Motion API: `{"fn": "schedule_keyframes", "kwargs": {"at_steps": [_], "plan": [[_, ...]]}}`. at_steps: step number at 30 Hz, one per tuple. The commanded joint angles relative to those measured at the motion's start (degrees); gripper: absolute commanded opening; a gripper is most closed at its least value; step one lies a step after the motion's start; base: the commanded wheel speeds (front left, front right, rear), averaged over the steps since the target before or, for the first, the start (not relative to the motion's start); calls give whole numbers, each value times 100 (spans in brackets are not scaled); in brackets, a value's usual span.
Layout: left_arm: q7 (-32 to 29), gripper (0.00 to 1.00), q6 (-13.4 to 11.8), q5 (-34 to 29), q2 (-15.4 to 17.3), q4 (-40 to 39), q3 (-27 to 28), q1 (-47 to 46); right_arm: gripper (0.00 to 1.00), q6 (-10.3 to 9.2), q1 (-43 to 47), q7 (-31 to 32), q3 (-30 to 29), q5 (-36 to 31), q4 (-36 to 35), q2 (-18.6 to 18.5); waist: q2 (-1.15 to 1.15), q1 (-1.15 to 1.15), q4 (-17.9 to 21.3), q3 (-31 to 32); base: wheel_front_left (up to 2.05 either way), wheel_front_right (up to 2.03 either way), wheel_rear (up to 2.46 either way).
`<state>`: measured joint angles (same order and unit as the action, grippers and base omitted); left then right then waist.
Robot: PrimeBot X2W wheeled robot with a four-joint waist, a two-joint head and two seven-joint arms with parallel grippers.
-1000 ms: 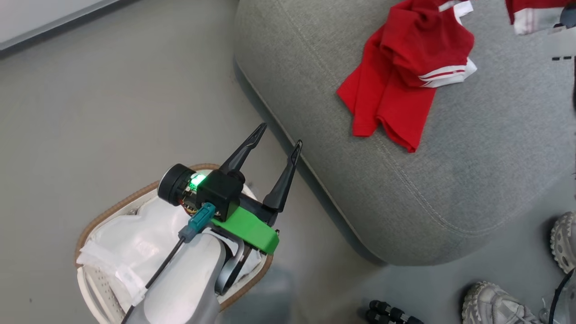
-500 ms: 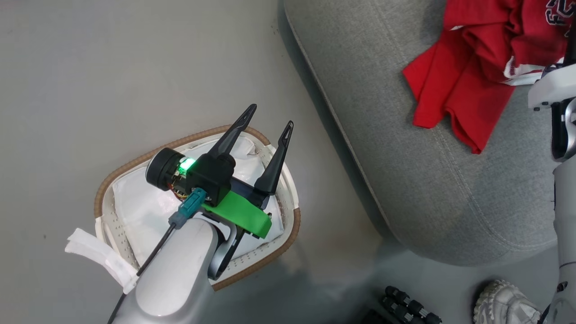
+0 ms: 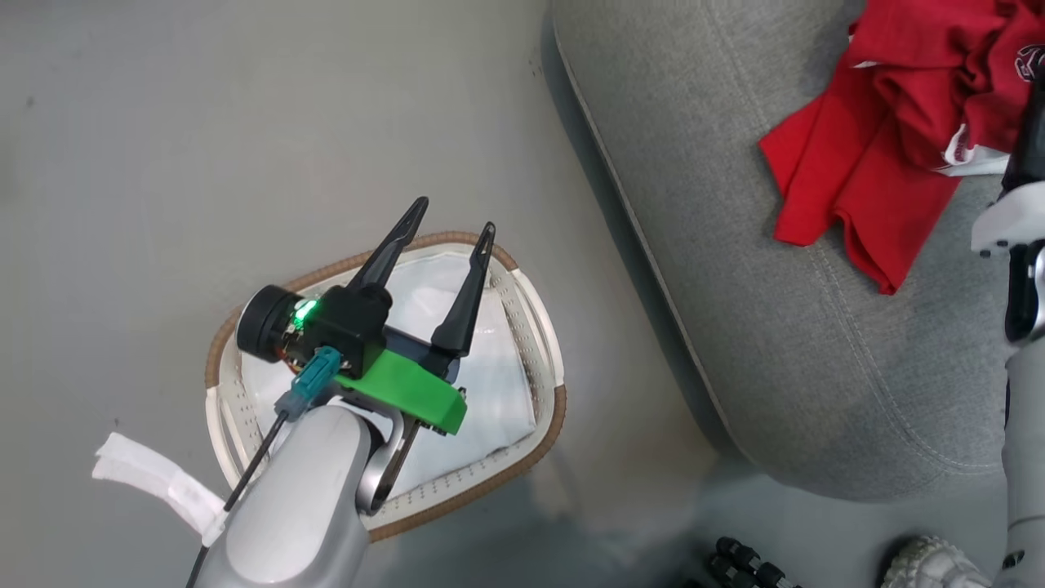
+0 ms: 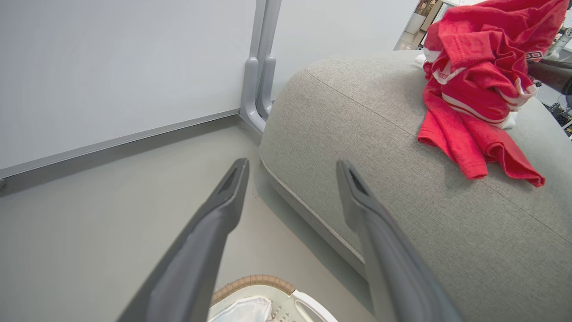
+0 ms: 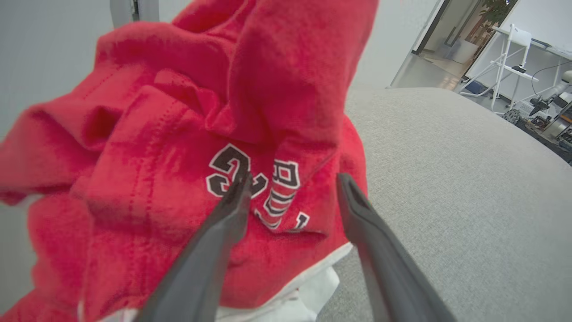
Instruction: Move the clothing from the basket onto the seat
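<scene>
A: Where's the clothing (image 3: 882, 139)?
B: On the seat (image 3: 735, 310). Both reds are bunched in one heap toward the R side of the head view. The heap's long axis runs lower-L to upper-R there, and the plain hem points down-L toward the seat's edge. The lettered piece is on top, its lettering (image 5: 254, 188) creased, seen close in the R wrist view.
A: Basket (image 3: 545, 343)?
B: On the floor (image 3: 204, 122), just beside the seat, w/ a gap btwn them. White liner (image 3: 498, 384) inside; the white strip outside the rim is a tag on the L arm's cable.
A: Pincers?
B: L pincer (image 3: 455, 214) is wide apart and empty, above the basket, fingers pointing across it toward the far rim. R pincer (image 5: 293, 179) is spread too, right up against the lettered piece, w/ nothing clamped btwn its fingers.
A: Vs 1 sec ago?
B: The camera swung, so the whole pic shifted. Apart from that, one garment then lay alone and the 2nd was apart at the top-R corner; now they're stacked. The L pincer's tips showed past the rim then; now they show at it.
</scene>
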<state>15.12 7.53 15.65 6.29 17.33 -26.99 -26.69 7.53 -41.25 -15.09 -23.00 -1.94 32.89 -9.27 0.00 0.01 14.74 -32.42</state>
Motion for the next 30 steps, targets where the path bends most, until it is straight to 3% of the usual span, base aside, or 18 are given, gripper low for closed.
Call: {"fn": "schedule_keyframes", "kwargs": {"at_steps": [1,7,15,23,30], "plan": [[4,100,-8,-16,1,18,58,114,100,-8,167,-10,-22,65,-95,11,0,-1,6,242,0,0,0],[4,100,-8,-28,-68,47,404,423,100,-8,842,-10,235,261,-585,152,0,-1,-48,747,0,0,0],[4,100,-8,-216,-182,18,1148,916,100,-8,1510,-10,1006,656,-1111,379,0,-1,-309,1264,0,0,0],[4,100,-17,-380,-307,96,1814,1281,100,-8,1893,-10,1980,956,-1366,585,0,-1,-879,1613,0,0,0],[4,100,-174,-333,-339,105,2134,1566,100,-8,2086,-10,2470,995,-1293,617,0,-1,-1294,1857,0,0,0]]}}
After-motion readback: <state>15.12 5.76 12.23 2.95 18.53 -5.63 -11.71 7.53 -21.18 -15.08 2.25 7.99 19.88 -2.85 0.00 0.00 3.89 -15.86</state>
